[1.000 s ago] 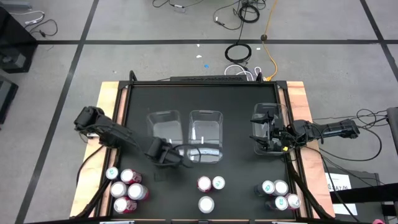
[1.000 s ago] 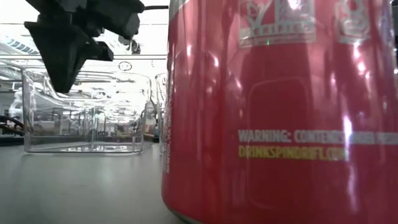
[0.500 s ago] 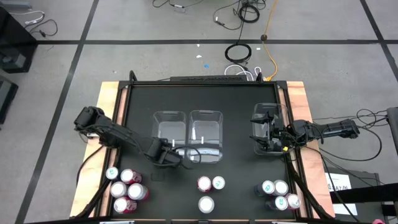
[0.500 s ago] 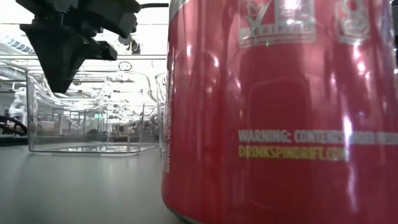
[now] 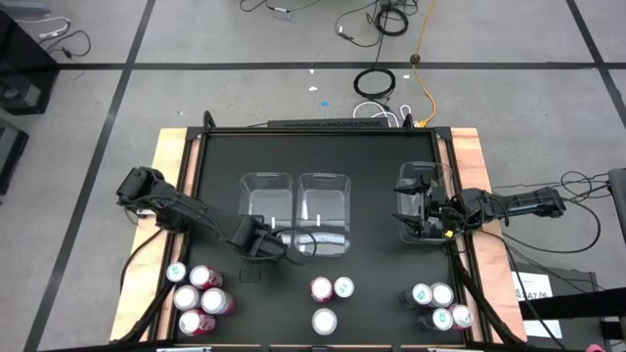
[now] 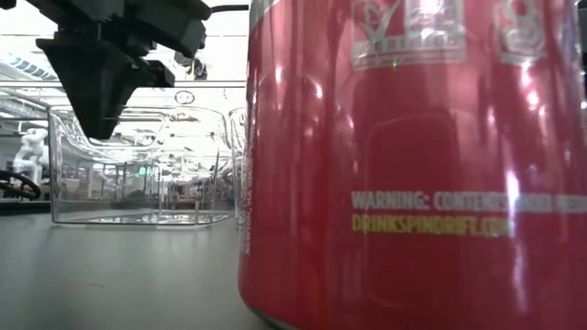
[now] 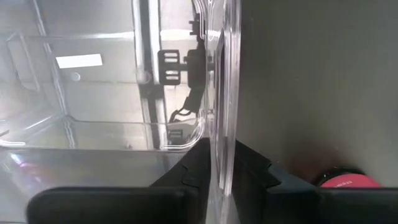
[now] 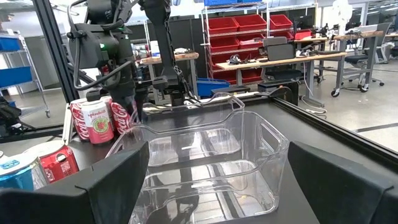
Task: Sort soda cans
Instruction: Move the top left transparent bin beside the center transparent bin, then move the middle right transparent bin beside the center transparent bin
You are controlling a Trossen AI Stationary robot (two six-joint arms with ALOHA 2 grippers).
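Observation:
Three clear bins stand in a row: left bin (image 5: 266, 200), middle bin (image 5: 325, 210), right bin (image 5: 419, 196). My left gripper (image 5: 260, 239) points down over the left bin's near wall and is just opening around it. Soda cans stand along the near edge in three groups: several red and teal at the left (image 5: 199, 293), a red, a teal and a white one in the middle (image 5: 328, 298), several at the right (image 5: 440, 305). One red can (image 6: 413, 165) fills the low view. My right gripper (image 8: 217, 180) lies level and open at the right bin's end, holding nothing. My left gripper has the left bin's near wall (image 7: 224, 134) between its two fingers, one finger inside the bin (image 7: 196, 165) and one outside (image 7: 252, 165). The fingers come from above, pointing down. The bin stands flat on the table.
The black table has a wooden border (image 5: 168, 196). The left and middle bins stand almost side by side. Bare table lies between the bins and the can groups. Cables (image 5: 377, 83) lie on the floor beyond the far edge.
The left bin has slid a little toward the table's right, closer to the middle bin, and now stands squarer to it. My left gripper has stayed on its near wall and rolled slightly.

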